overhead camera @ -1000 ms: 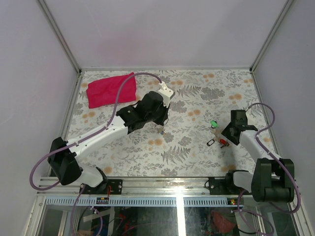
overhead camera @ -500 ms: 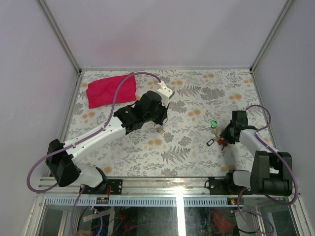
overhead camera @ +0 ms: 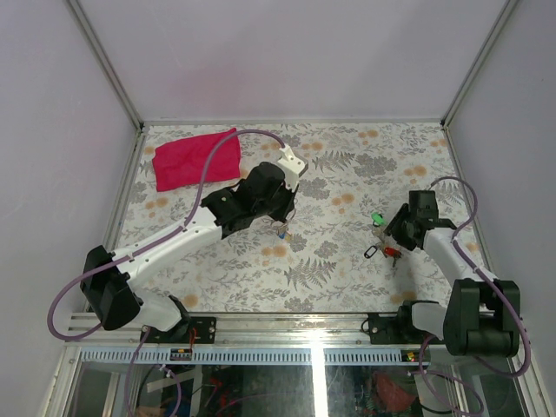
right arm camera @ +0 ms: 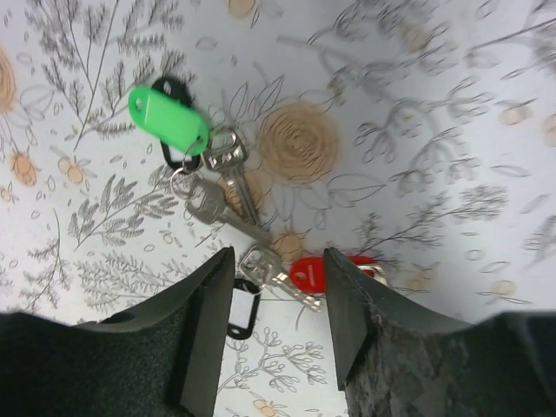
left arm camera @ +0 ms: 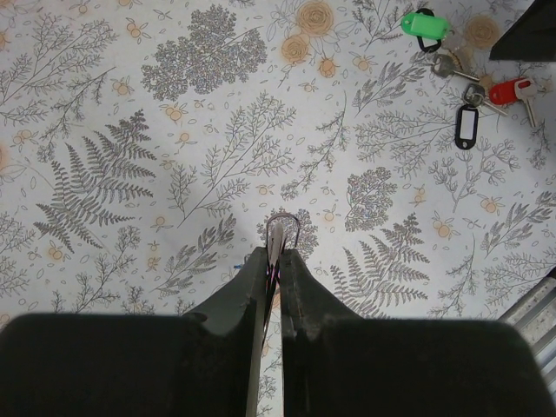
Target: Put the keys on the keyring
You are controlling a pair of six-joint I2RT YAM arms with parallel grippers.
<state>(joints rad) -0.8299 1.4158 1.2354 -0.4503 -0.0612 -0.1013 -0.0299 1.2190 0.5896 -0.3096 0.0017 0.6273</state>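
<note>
The keys lie in a loose bunch on the floral table cover: a green tag (right arm camera: 168, 117), three silver keys (right arm camera: 228, 178), a red-headed key (right arm camera: 313, 274) and a black-framed white tag (right arm camera: 241, 310). They show in the top view by the green tag (overhead camera: 377, 218) and in the left wrist view (left arm camera: 423, 23). My right gripper (right arm camera: 278, 256) is open just above the bunch, one jaw on each side of the red-headed key and a silver key (right arm camera: 265, 262). My left gripper (left arm camera: 277, 254) is shut on the thin keyring (left arm camera: 282, 233), whose loop sticks out past the fingertips, above the table's middle (overhead camera: 282, 228).
A pink cloth (overhead camera: 196, 158) lies at the back left corner. Grey walls close in the table on three sides, and a metal rail (overhead camera: 287, 321) runs along the near edge.
My right gripper has moved left and forward over the bunch of keys. My left arm has shifted only slightly, still holding the keyring.
</note>
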